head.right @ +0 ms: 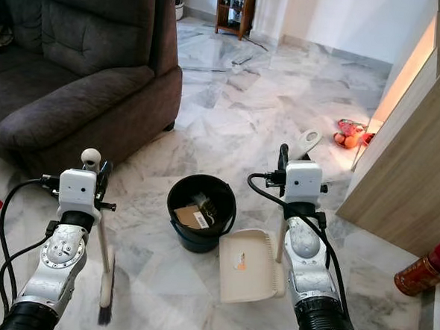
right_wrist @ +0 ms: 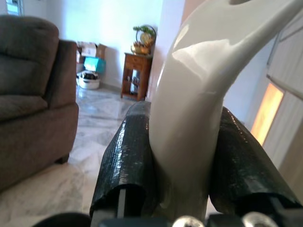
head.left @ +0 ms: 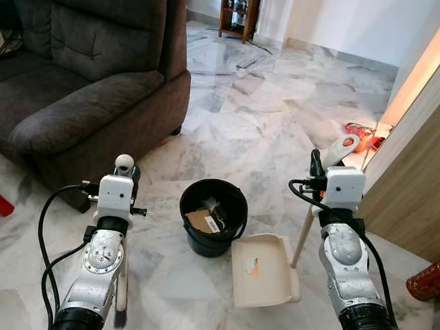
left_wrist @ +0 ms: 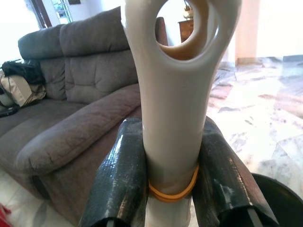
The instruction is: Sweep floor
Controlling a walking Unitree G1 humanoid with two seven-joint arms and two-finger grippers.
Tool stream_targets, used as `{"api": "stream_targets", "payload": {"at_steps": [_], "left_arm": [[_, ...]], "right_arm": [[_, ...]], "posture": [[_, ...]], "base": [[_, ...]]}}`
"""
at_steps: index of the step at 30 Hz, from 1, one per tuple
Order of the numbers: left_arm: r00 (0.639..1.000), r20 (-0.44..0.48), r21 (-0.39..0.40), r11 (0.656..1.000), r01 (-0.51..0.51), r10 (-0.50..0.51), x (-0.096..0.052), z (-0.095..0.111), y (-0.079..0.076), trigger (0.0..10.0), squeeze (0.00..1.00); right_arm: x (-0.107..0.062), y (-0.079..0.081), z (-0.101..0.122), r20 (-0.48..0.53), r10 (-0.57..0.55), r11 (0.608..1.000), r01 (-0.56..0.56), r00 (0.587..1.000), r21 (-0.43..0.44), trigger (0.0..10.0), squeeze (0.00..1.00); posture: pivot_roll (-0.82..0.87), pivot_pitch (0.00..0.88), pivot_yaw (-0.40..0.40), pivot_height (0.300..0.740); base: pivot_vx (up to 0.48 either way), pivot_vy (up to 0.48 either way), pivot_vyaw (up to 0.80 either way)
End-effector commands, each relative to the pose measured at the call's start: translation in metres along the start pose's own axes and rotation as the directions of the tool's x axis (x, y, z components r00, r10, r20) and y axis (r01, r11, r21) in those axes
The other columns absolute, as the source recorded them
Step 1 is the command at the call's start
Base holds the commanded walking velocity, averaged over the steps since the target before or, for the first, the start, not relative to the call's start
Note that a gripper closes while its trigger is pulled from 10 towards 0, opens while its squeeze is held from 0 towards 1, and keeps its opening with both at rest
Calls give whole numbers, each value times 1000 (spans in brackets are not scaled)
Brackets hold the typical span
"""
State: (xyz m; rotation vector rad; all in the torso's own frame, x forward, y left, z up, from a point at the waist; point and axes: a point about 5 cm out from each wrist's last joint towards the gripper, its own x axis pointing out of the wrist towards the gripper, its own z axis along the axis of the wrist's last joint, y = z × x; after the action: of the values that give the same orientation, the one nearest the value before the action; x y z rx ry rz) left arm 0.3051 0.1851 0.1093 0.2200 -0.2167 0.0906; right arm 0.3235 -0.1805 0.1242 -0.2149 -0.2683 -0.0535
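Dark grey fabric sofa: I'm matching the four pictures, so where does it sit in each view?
Left eye view: dark grey fabric sofa, upper left.
Right eye view: upper left again.
Left wrist view: behind the white broom handle clamped in the left gripper.
Right wrist view: beside the white dustpan handle clamped in the right gripper.
Shared landmark: the brown wooden shelf by the far wall.

Head-mounted stereo pair, looking forward and down over both arms at marble floor, black bucket (head.left: pixel 213 217) and dustpan (head.left: pixel 264 271) near, grey sofa (head.left: pixel 76 66) far left. Left wrist view, pressed close against a white handle (left_wrist: pixel 173 109), facing the same sofa. Right wrist view, equally close on another handle (right_wrist: pixel 199 118), facing the sofa's end and a far wooden shelf (right_wrist: pixel 136 75).
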Motion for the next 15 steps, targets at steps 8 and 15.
{"api": "stream_targets", "payload": {"at_steps": [8,15], "left_arm": [[998,55,-21,999,35,-34,-7,6,-11,10000,0],[999,43,-14,1000,6,-5,-19,1,-2,10000,0]], "right_arm": [[-26,-15,-36,-131,-34,999,31,991,-26,10000,0],[-30,-17,-46,-170,-21,999,16,985,-27,10000,0]], "posture": [[76,0,-37,740],[108,0,-68,740]], "base": [[0,0,0],[0,0,0]]}}
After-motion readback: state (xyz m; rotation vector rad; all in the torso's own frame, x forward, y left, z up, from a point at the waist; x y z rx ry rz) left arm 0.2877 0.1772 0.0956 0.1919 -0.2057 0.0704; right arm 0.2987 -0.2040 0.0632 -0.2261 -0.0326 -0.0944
